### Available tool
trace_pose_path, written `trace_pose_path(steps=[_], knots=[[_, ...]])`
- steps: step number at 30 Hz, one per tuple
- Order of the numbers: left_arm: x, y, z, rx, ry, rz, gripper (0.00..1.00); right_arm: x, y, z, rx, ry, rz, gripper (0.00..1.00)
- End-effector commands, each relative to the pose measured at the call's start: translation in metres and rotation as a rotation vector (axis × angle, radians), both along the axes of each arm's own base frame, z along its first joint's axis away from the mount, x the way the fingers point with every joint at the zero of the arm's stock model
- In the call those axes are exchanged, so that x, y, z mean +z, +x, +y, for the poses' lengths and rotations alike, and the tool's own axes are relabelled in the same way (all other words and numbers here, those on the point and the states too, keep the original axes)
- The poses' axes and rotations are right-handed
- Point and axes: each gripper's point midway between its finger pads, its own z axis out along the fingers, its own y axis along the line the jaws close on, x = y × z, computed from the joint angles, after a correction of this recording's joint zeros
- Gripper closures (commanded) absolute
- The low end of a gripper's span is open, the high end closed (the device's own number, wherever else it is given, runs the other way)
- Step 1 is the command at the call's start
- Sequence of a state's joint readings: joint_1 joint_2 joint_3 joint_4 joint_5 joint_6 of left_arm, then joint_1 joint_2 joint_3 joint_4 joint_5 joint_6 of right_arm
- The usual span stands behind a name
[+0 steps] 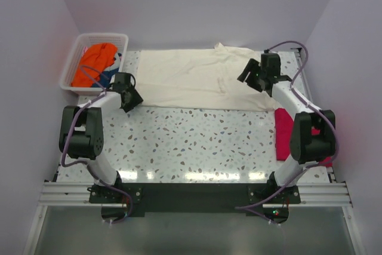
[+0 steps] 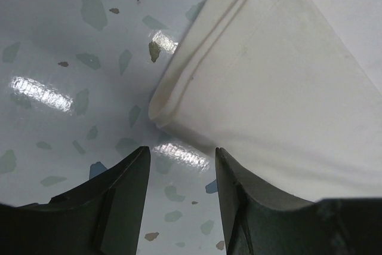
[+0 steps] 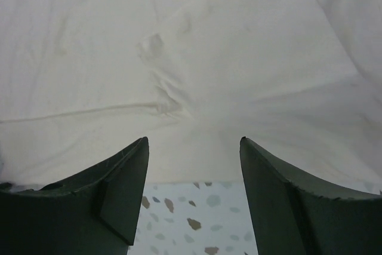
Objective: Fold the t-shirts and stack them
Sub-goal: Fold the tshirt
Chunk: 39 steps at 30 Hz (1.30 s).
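Crimson t-shirt (image 1: pixel 284 134) lies nearest, folded flat at the right edge of the table (image 1: pixel 197 144) and partly hidden by the right arm.

Left gripper (image 2: pixel 182 153): jaws apart, nothing between them, low over bare terrazzo just short of the near-left corner of the cream t-shirt (image 1: pixel 191 79). The left wrist view shows several stacked hem edges at that corner.

Right gripper (image 3: pixel 194 141): jaws likewise released and empty, hovering over the shirt's near edge on its right side. A small pucker of cloth sits ahead of the fingers.

Cream shirt lies flat across the far half of the table.

Judgement: the fold in hand needs both near corners taken together. Left jaws should catch every layer at the corner, not the top hem alone. Right jaws should pinch at the edge rather than mid-cloth, or the panel will likely drag askew. Lift both ends evenly.

Far left: basket (image 1: pixel 101 36) holds an orange t-shirt (image 1: pixel 95 59) and a blue one (image 1: pixel 111 76), yet to be folded.
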<state>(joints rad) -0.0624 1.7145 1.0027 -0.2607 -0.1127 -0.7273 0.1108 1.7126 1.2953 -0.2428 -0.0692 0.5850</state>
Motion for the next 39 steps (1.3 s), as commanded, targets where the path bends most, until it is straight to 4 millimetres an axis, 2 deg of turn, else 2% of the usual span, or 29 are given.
trace_pose_path(steps=[1,2,3,6,14,16,17,19,22,25,33,39], knots=[[0.013,0.023,0.008,0.065,0.024,-0.067,0.48,-0.042,-0.047,-0.024,-0.047,-0.112,0.133,0.34],[0.013,0.023,0.011,0.075,0.037,-0.068,0.48,-0.037,-0.052,-0.027,-0.058,-0.119,0.117,0.34],[0.012,0.023,0.012,0.081,0.044,-0.067,0.48,-0.049,-0.063,-0.031,-0.065,-0.131,0.146,0.34],[0.008,0.023,0.016,0.098,0.061,-0.059,0.48,-0.062,-0.078,-0.04,-0.08,-0.143,0.197,0.35],[-0.003,0.022,0.02,0.124,0.08,-0.04,0.53,-0.078,-0.101,-0.075,-0.179,-0.188,0.254,0.32],[-0.003,0.023,0.021,0.129,0.079,-0.041,0.54,-0.082,-0.101,-0.084,-0.201,-0.167,0.256,0.32],[-0.005,0.023,0.021,0.13,0.079,-0.038,0.55,-0.085,-0.102,-0.082,-0.196,-0.162,0.259,0.31],[-0.006,0.023,0.02,0.128,0.074,-0.036,0.57,-0.09,-0.101,-0.096,-0.231,-0.151,0.271,0.29],[-0.007,0.025,0.019,0.127,0.074,-0.038,0.62,-0.101,-0.099,-0.101,-0.242,-0.145,0.299,0.28],[-0.005,0.026,0.022,0.134,0.081,-0.043,0.69,-0.107,-0.094,-0.101,-0.243,-0.142,0.315,0.29],[-0.001,0.028,0.024,0.141,0.09,-0.052,0.98,-0.108,-0.082,-0.117,-0.297,-0.195,0.323,0.32],[0.001,0.025,0.028,0.155,0.108,-0.051,1.0,-0.101,-0.074,-0.117,-0.311,-0.171,0.283,0.31]])
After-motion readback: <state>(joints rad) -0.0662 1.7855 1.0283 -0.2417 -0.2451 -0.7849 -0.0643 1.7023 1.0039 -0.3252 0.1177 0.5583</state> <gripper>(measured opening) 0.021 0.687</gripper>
